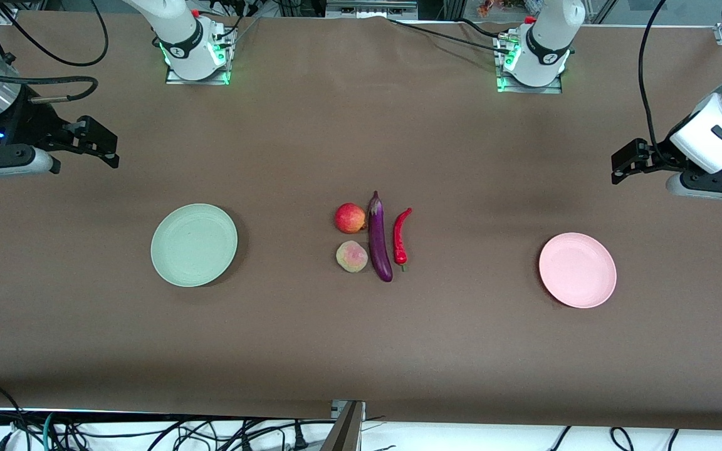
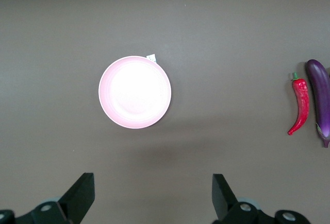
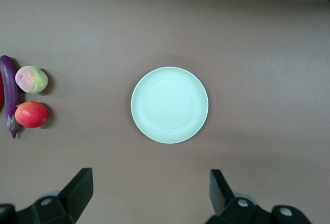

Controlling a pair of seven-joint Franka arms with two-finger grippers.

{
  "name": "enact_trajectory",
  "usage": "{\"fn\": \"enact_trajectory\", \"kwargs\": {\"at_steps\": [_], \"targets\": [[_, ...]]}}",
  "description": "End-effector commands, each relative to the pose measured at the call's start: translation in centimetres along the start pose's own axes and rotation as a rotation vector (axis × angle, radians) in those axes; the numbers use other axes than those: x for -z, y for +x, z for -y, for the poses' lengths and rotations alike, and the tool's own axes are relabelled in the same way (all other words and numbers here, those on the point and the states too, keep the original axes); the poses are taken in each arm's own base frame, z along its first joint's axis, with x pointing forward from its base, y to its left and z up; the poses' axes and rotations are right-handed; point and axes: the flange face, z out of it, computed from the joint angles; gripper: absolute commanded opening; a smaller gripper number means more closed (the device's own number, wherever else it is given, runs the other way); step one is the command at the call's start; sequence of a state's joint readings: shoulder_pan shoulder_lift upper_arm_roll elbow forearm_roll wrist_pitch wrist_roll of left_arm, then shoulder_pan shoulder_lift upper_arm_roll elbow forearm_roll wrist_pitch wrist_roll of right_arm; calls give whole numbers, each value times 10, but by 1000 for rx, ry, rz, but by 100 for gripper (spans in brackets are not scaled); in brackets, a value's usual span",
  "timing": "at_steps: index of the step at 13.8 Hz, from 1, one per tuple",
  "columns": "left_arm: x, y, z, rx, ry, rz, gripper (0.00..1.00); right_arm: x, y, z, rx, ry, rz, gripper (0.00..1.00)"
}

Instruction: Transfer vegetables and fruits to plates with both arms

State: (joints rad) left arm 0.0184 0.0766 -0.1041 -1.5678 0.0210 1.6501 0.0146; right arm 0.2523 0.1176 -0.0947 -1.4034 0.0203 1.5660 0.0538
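Waiting wide-jawed, the left gripper (image 1: pixel 617 164) and right gripper (image 1: pixel 109 149) hang over the table's ends. Pink plate (image 1: pixel 577 270) and green plate (image 1: pixel 193 245) sit bare; eggplant (image 1: pixel 380 241), apple (image 1: pixel 350 218), peach (image 1: pixel 351 256) and chili (image 1: pixel 401 235) cluster midway. Nothing's started; each arm must reach inward. Both arms run out of frame.

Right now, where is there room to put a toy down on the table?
Bare cloth lies between the green plate and the peach, and between the chili and the pink plate. The middle is crowded: apple, peach, eggplant and chili sit close together.
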Motion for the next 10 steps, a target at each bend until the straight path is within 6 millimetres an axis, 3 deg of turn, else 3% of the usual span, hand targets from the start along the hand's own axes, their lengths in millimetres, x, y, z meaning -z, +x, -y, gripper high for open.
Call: {"fn": "enact_trajectory", "kwargs": {"at_steps": [1, 10], "targets": [[5, 5, 0, -1, -10, 5, 100, 7, -4, 1, 3, -13, -13, 100], [4, 2, -5, -7, -19, 34, 100, 8, -5, 3, 8, -13, -8, 100]]}}
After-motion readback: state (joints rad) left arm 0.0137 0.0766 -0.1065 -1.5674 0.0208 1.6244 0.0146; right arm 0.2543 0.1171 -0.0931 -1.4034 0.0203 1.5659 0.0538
